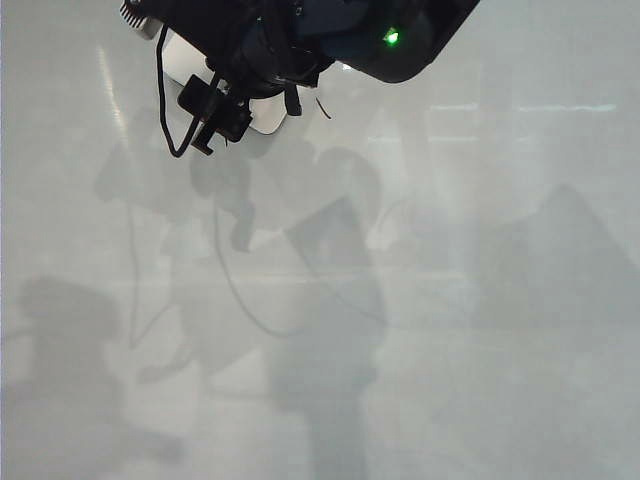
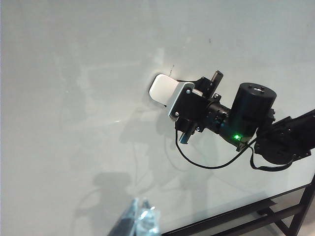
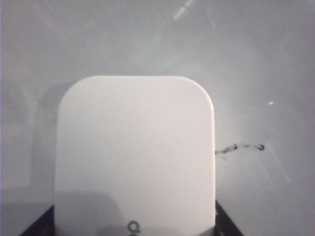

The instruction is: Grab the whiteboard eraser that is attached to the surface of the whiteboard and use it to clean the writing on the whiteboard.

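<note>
The whiteboard (image 1: 480,300) fills every view. My right gripper (image 1: 250,95) sits at the top of the exterior view, shut on the whiteboard eraser (image 1: 268,115), a white rounded block held flat against the board. The left wrist view shows that same right gripper (image 2: 189,96) with the eraser (image 2: 165,89) sticking out past its fingers. In the right wrist view the eraser (image 3: 135,152) covers most of the frame between dark fingers (image 3: 227,223). Beside it lies a thin black remnant of the writing (image 3: 243,147). My left gripper (image 2: 140,219) hovers off the board, tips together, holding nothing.
Black frame bars (image 2: 275,206) run along the whiteboard's edge near the right arm. A black cable (image 2: 206,164) loops under the right gripper. Arm shadows and reflections spread over the glossy board.
</note>
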